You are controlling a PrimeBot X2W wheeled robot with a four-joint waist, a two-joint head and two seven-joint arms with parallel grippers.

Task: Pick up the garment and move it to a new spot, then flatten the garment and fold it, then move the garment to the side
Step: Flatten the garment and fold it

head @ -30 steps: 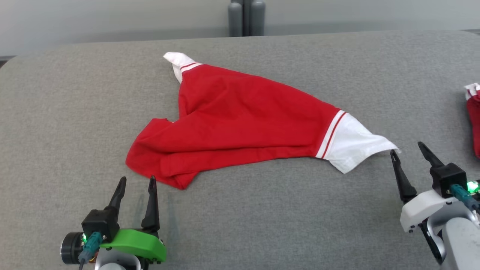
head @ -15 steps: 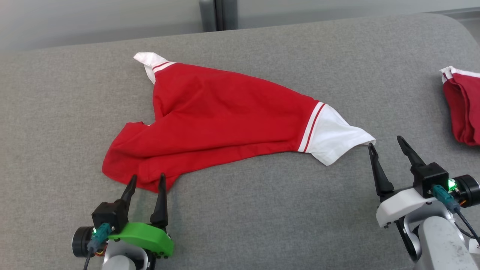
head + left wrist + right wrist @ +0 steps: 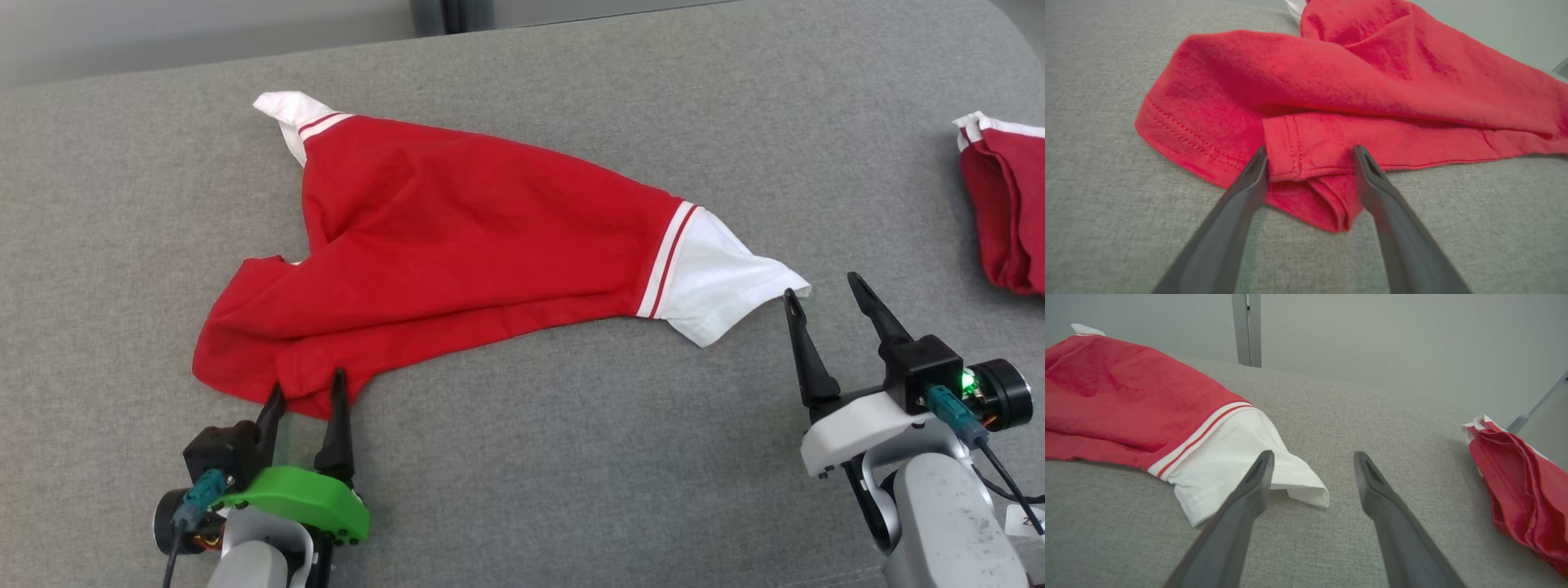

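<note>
the red garment [image 3: 457, 237] lies rumpled on the grey table [image 3: 571, 457]. the left gripper [image 3: 306, 381], fingers apart, straddles its folded hem corner; better to push in deeper so every layer gets pinched (not just the top one). the right gripper [image 3: 821, 284], also spread, sits just beside the white sleeve tip and should edge toward it. another red garment [image 3: 1004, 220] lies well apart, blocking nothing.

A red garment [image 3: 473, 237] of soft, matt knitted cloth, with white cloth cuffs [image 3: 710, 282] and stitched hems, lies on a table [image 3: 571, 474] covered in grey, coarse-woven matt fabric. The fingers [image 3: 1229, 228] of the left gripper [image 3: 306, 380] look like smooth, dark, matt plastic. Behind them is a slightly glossy green plastic shell [image 3: 298, 500].
</note>
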